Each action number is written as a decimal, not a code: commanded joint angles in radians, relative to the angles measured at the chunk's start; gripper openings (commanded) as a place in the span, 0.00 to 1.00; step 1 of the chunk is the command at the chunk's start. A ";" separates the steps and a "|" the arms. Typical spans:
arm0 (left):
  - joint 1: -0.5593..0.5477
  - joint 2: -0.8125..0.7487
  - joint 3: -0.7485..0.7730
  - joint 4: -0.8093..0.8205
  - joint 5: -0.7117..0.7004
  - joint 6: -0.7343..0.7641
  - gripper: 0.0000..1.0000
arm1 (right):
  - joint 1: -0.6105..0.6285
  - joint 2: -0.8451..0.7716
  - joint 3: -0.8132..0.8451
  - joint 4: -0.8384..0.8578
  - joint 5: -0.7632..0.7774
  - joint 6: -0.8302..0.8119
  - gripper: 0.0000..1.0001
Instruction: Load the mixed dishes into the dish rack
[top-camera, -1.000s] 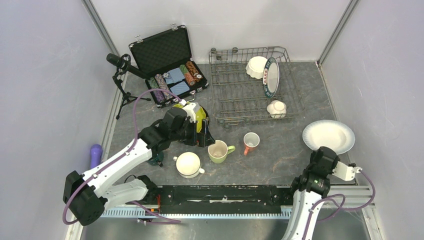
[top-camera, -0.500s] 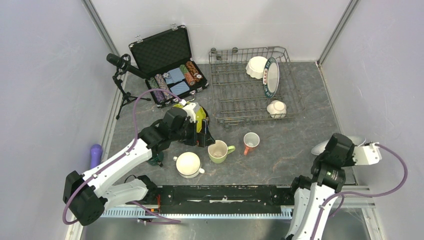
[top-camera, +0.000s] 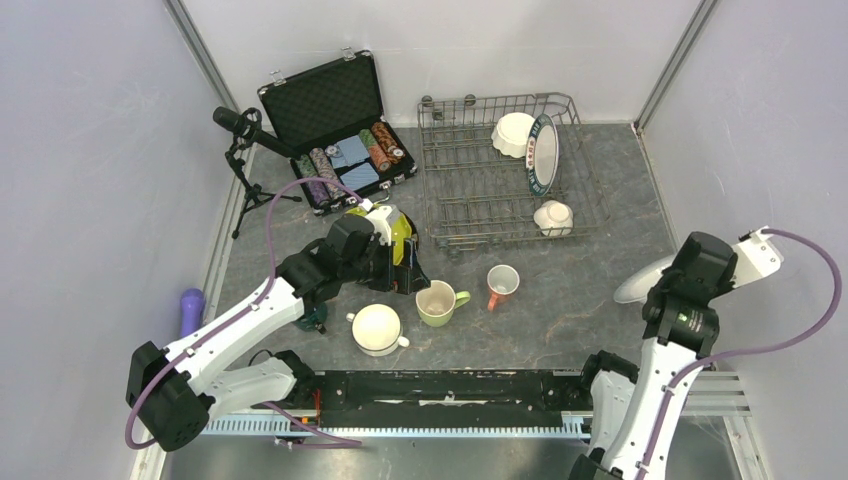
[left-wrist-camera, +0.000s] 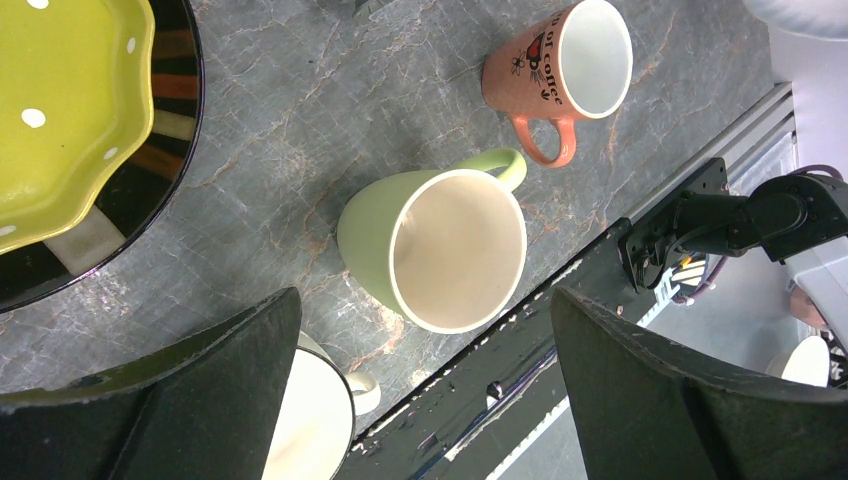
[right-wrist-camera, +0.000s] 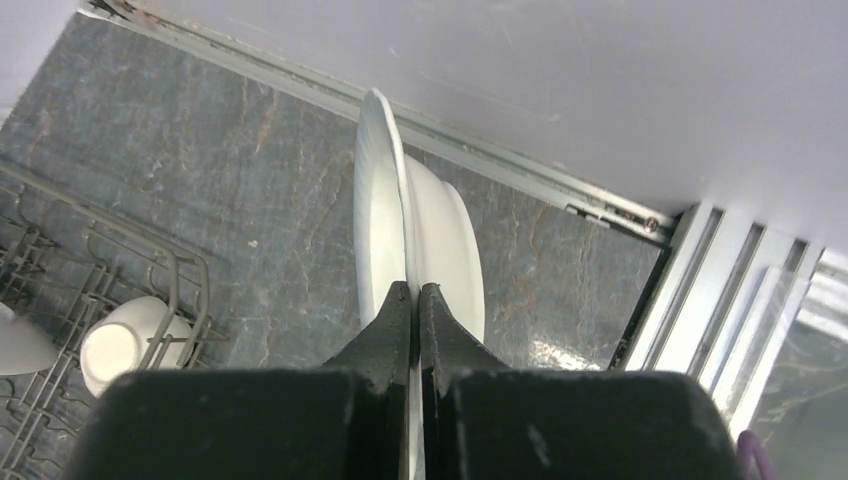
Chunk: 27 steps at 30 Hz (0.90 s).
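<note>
One white plate (right-wrist-camera: 378, 200) in right hand (right-wrist-camera: 413, 290)

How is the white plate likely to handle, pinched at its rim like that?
The white plate looks like glazed ceramic: probably stiff, but breakable if knocked. The right gripper is shut on its thin rim only, plate edge-up, so it may pivot or slip. The smooth gloss suggests little friction.
</note>
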 joint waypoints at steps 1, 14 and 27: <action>-0.003 -0.001 0.028 0.035 0.018 0.017 1.00 | -0.003 0.039 0.184 0.149 -0.005 -0.094 0.00; 0.000 0.021 0.046 0.025 -0.004 0.026 1.00 | -0.003 0.372 0.564 0.197 -0.329 -0.204 0.00; 0.002 0.046 0.086 0.009 -0.034 0.052 1.00 | 0.149 0.640 0.675 0.380 -0.552 -0.171 0.00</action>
